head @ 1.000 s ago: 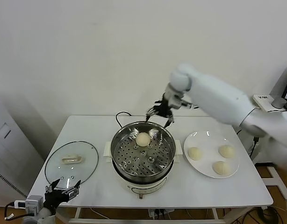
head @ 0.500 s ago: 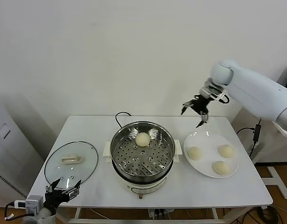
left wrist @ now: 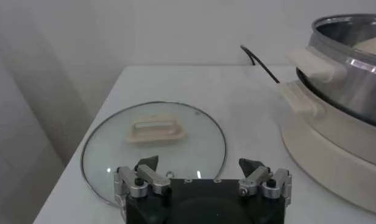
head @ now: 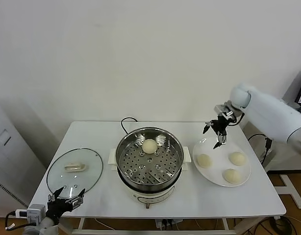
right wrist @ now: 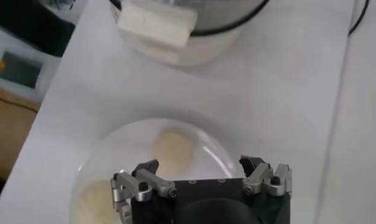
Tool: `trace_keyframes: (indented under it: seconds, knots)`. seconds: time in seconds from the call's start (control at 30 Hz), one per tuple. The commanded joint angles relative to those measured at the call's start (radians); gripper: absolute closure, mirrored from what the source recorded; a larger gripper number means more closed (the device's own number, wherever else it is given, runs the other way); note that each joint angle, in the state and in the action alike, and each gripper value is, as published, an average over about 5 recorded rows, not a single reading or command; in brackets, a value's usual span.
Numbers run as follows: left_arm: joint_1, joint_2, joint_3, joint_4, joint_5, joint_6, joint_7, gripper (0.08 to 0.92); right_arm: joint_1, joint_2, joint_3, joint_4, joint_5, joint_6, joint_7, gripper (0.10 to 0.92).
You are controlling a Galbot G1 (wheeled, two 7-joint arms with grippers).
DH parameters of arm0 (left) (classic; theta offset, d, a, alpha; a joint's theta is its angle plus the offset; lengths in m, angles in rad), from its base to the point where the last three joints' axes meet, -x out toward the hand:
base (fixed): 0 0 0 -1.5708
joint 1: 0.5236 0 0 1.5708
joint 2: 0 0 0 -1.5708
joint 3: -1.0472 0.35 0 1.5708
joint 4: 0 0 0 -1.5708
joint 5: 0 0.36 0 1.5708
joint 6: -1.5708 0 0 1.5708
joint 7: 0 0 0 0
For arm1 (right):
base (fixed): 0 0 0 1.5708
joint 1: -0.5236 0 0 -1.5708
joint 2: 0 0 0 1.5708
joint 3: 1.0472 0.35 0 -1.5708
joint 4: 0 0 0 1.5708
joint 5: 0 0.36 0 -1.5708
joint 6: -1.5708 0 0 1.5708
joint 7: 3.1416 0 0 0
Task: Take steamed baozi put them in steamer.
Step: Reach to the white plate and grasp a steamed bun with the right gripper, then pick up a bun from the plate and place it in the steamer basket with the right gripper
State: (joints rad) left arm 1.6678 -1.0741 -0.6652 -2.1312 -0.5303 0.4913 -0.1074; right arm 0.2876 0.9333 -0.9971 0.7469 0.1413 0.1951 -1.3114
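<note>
The steamer (head: 149, 164) stands mid-table with one baozi (head: 149, 145) on its perforated tray, toward the back. Three baozi lie on the white plate (head: 214, 146) to its right: one at the left (head: 204, 160), one at the right (head: 237, 158), one in front (head: 232, 176). My right gripper (head: 216, 133) is open and empty, hovering above the plate's far left rim. In the right wrist view it (right wrist: 200, 171) is above the plate with one baozi (right wrist: 172, 151) below it. My left gripper (head: 66, 200) is open and idle at the table's front left edge.
The glass lid (head: 74, 169) with a cream handle lies flat at the left of the table, also in the left wrist view (left wrist: 154, 143). A black cord (head: 126, 122) runs behind the steamer. The wall is close behind the table.
My right gripper has moved right from behind the steamer's rim and come down over the plate's far left edge. It is empty throughout. The left arm has not moved.
</note>
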Motion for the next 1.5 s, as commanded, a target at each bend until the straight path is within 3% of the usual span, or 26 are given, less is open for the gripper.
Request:
trace_keyframes:
  seconds: [0.03, 0.33, 0.73, 1.1, 1.3, 1.5]
  knots:
    - [-0.004, -0.001, 0.003, 0.003, 0.001, 0.000, 0.000, 0.177, -0.129, 0.011, 0.084, -0.055, -0.055, -0.056, 0.017, 0.203]
    - [-0.007, 0.000, 0.004, 0.006, 0.001, 0.001, 0.001, 0.177, -0.192, 0.078, 0.196, -0.165, -0.173, -0.035, 0.044, 0.203]
    - [-0.008, 0.001, 0.006, 0.015, 0.001, -0.002, 0.002, 0.177, -0.237, 0.133, 0.259, -0.207, -0.217, -0.030, 0.085, 0.216]
    - [-0.008, 0.000, 0.005, 0.012, 0.001, -0.003, 0.001, 0.177, -0.251, 0.123, 0.282, -0.184, -0.232, -0.036, 0.098, 0.449]
    - [-0.009, -0.005, 0.004, 0.011, 0.002, -0.002, 0.000, 0.177, -0.194, 0.067, 0.193, -0.104, -0.157, -0.057, 0.089, 0.506]
    - [-0.010, -0.011, 0.000, 0.008, 0.004, -0.002, 0.000, 0.177, 0.058, -0.070, -0.116, 0.114, 0.124, -0.169, 0.060, 0.508]
